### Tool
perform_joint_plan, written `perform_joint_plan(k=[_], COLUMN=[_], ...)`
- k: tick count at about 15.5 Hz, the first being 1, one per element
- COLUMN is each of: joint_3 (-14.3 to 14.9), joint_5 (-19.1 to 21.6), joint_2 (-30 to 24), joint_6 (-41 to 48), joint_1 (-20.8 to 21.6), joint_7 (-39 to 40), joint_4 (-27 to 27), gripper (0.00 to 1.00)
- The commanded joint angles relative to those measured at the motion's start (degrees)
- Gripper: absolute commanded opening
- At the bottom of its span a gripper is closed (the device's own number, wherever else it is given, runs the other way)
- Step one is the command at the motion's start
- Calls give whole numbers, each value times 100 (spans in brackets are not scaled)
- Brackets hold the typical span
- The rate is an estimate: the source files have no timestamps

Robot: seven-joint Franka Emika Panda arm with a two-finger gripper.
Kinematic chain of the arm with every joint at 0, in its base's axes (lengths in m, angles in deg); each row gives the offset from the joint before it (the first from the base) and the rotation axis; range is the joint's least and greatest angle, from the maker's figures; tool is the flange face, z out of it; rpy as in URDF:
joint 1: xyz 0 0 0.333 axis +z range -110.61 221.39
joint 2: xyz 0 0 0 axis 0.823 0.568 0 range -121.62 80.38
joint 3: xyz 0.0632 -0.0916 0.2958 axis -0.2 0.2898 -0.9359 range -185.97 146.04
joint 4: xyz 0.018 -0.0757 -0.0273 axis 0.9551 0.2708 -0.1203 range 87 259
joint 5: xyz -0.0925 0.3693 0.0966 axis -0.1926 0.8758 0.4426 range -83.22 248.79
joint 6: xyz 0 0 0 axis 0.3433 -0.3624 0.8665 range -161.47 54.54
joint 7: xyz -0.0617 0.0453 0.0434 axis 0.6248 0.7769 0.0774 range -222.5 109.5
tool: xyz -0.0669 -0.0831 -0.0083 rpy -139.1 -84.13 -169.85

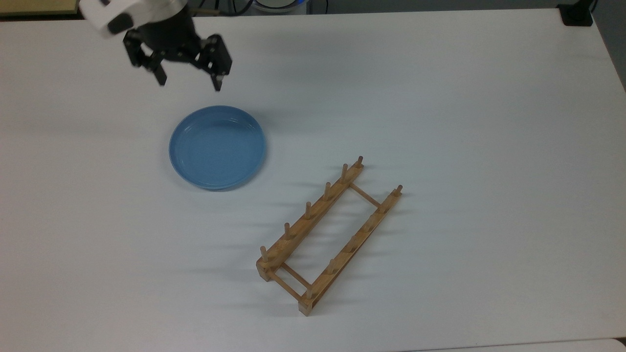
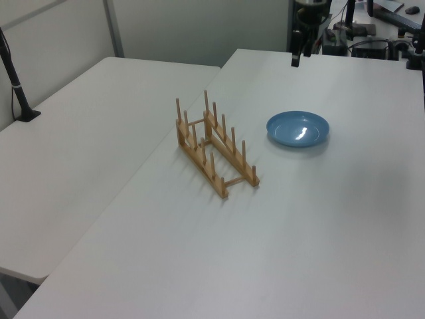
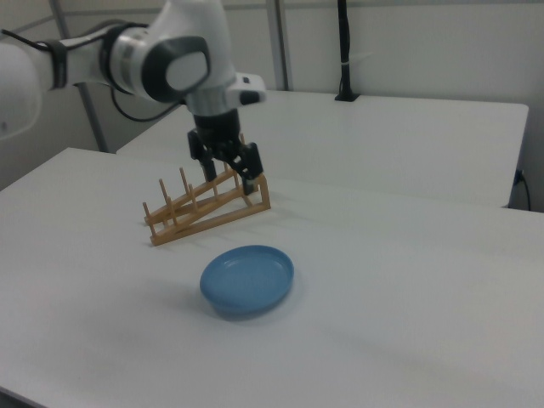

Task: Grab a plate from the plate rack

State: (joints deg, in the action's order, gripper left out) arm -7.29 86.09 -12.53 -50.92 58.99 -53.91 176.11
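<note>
Plate (image 1: 217, 147) lies flat on the surface (image 1: 440, 98), left of centre in the top view, rim up, well apart from the rack (image 1: 328, 234) at lower centre. Rack pegs hold nothing. Gripper (image 1: 188, 80) hangs above the surface at upper left of the top view, just beyond the plate's far edge, fingers spread, holding nothing. Judgement: plate is out of the rack and set down; the step in hand looks like retreat. Next move, if any, calls only for clearing away upward.
</note>
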Motion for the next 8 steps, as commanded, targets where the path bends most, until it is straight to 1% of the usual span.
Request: perform_joint_plan(k=[1, 3, 8], joint_3=[42, -160, -205], joint_5=[-445, -436, -366], joint_2=[-281, -431, -492], joint_6=[627, 646, 619], joint_1=[422, 361, 335], joint_7=[-1047, -1181, -1138], joint_4=[32, 40, 49], gripper=[100, 100, 100])
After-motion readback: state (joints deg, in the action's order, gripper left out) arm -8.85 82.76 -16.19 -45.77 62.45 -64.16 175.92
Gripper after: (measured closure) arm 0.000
